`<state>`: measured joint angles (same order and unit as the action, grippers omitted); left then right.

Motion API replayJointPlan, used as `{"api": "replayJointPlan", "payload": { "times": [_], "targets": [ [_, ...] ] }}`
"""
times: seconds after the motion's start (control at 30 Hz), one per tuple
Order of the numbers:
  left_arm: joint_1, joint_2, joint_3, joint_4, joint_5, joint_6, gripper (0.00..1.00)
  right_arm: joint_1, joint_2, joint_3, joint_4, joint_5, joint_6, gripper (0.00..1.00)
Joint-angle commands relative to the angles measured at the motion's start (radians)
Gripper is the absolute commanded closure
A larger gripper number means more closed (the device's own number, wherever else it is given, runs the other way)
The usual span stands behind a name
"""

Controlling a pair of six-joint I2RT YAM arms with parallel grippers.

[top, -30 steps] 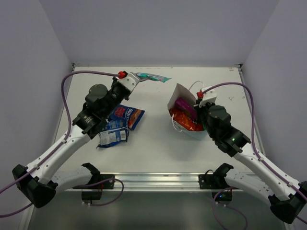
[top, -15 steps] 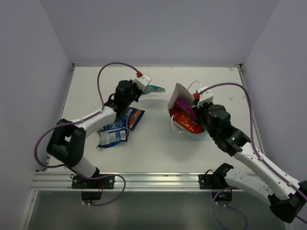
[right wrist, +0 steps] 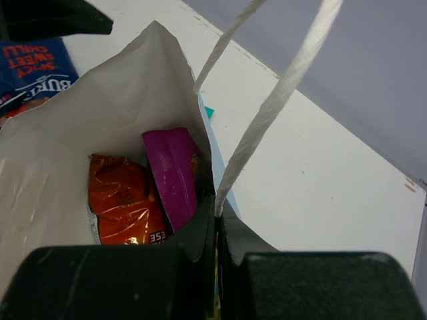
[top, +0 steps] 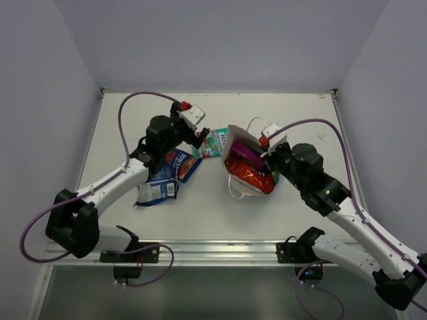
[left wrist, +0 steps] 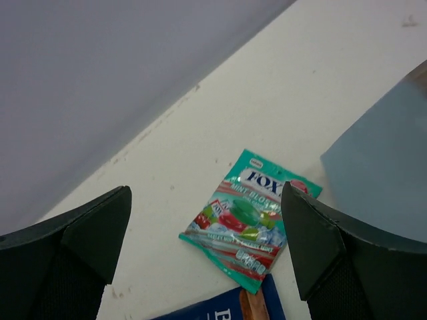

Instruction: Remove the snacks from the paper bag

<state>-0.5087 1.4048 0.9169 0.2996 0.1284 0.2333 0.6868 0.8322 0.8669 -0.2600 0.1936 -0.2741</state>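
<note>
I see my left gripper (left wrist: 205,193) spread wide over the teal packet (left wrist: 243,220); my right gripper (right wrist: 217,227) is clamped on the rim of the paper bag (right wrist: 100,113).

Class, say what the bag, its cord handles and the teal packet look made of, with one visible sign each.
The paper bag: likely matte paper, white wall creased and folded. The cord handles: twisted white cord, strands visible. The teal packet: probably glossy plastic or foil film, crinkled, printed.
</note>
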Motion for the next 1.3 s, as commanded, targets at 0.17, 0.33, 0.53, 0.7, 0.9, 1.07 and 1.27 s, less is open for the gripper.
{"api": "replayJointPlan", "payload": {
  "times": [0.17, 0.33, 0.53, 0.7, 0.9, 1.07, 1.27],
  "targets": [
    [-0.208, -0.259, 0.057, -0.111, 0.154, 0.161, 0.0, 0.005, 0.005, 0.072, 0.015, -0.091, -0.043, 1.0],
    [-0.284, -0.282, 0.091, -0.152, 0.261, 0.152, 0.06, 0.005, 0.001, 0.058, 0.031, -0.06, -0.046, 1.0],
    [-0.37, -0.202, 0.157, -0.148, 0.179, 0.043, 0.11, 0.005, 0.01, 0.061, 0.059, 0.015, -0.022, 1.0],
    [-0.427, -0.132, 0.209, -0.102, 0.12, -0.182, 0.15, 0.005, -0.001, 0.06, 0.096, 0.092, 0.004, 1.0],
    [-0.478, -0.075, 0.23, -0.085, -0.05, -0.393, 0.15, 0.005, -0.01, 0.081, 0.181, 0.159, -0.017, 1.0],
    [-0.484, -0.035, 0.241, -0.091, -0.122, -0.541, 0.15, 0.013, 0.013, 0.064, 0.312, 0.196, -0.076, 1.0],
    [-0.485, 0.002, 0.238, -0.094, -0.233, -0.609, 0.15, 0.065, 0.038, 0.015, 0.514, 0.306, -0.181, 1.0]
  ]
}}
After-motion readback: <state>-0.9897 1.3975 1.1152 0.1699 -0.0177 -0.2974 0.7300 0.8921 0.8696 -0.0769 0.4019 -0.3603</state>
